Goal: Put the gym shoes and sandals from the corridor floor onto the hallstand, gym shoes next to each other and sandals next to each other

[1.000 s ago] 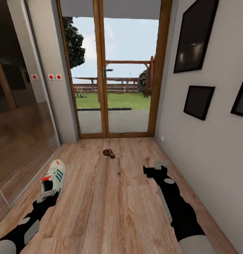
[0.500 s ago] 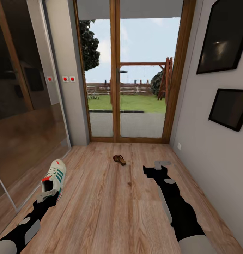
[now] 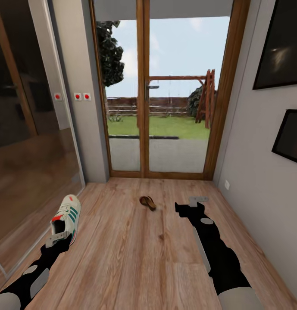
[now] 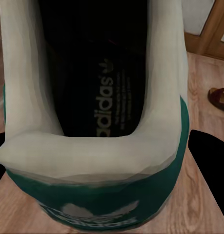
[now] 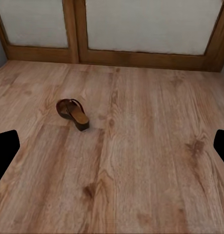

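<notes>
We take the glass door (image 3: 165, 107) at the end of the corridor as our landmark. One sandal (image 3: 147, 202) lies on the wood floor (image 3: 135, 258) a little way in front of the door, roughly on its centre line, on its own with bare planks all round. In the right wrist view the same sandal (image 5: 72, 113) sits ahead of the right end effector (image 5: 112, 146), whose fingers stand wide apart and hold nothing.

Farther from the door and over toward the glass panel on the left wall, our left end effector (image 3: 57, 238) is clamped on the heel of a gym shoe (image 3: 67, 217), toe pointing toward the door. The left wrist view looks straight into the shoe (image 4: 107, 97), with its green heel pad nearest the camera and the dark fingers on either side of the heel.

We judge the gym shoe light but bulky, with a padded collar that gives under pressure and a stiffer heel, so the heel grip looks sound, though the toe may sag or swing. We expect the sandal to be very light, small and fairly stiff in the sole. The strap looks thin and soft, so pinching the sole across its width near the heel seems safest.
</notes>
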Controlling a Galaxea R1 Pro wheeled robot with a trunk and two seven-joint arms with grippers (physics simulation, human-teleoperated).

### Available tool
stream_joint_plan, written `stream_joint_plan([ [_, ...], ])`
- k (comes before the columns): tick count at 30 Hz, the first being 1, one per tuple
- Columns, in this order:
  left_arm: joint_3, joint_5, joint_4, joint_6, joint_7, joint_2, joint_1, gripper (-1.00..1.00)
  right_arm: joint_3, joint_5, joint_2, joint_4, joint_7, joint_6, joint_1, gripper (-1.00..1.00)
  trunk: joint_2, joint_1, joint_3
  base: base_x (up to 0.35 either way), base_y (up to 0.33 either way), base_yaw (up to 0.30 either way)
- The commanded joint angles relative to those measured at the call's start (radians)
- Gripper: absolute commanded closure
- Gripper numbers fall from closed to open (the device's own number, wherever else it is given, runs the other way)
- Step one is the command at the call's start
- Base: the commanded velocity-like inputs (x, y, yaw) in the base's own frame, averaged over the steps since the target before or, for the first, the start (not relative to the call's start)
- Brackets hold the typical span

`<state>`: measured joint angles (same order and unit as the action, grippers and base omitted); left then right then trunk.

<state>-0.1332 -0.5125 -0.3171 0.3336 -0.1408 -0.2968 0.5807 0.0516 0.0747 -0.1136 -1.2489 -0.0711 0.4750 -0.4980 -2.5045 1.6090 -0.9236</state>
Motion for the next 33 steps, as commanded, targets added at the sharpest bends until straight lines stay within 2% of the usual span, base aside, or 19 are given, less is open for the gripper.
stream_joint_plan([
  [1, -0.006, -0.011, 0.001, 0.004, -0.003, -0.001, 0.001, 1.0, 0.001, 0.007, 0.0, -0.001, -0.002, 0.007, -0.001, -1.0, 0.0, 0.0, -0.001, 0.346, 0.0, 0.0],
  [9, -0.006, -0.011, 0.001, 0.004, -0.003, 0.008, 0.001, 1.0, 0.001, 0.007, 0.0, -0.001, -0.003, 0.007, -0.001, -1.0, 0.0, 0.0, -0.001, 0.346, 0.0, 0.0],
  [20, -0.006, -0.011, 0.001, 0.004, -0.003, 0.014, 0.001, 1.0, 0.001, 0.007, 0.0, -0.001, -0.003, 0.007, -0.001, -1.0, 0.0, 0.0, -0.001, 0.346, -0.057, 0.103],
  [33, -0.006, -0.011, 0.001, 0.004, -0.003, 0.015, 0.001, 1.0, 0.001, 0.007, 0.0, -0.001, -0.003, 0.007, -0.001, -1.0, 0.0, 0.0, -0.001, 0.311, -0.177, 0.012],
])
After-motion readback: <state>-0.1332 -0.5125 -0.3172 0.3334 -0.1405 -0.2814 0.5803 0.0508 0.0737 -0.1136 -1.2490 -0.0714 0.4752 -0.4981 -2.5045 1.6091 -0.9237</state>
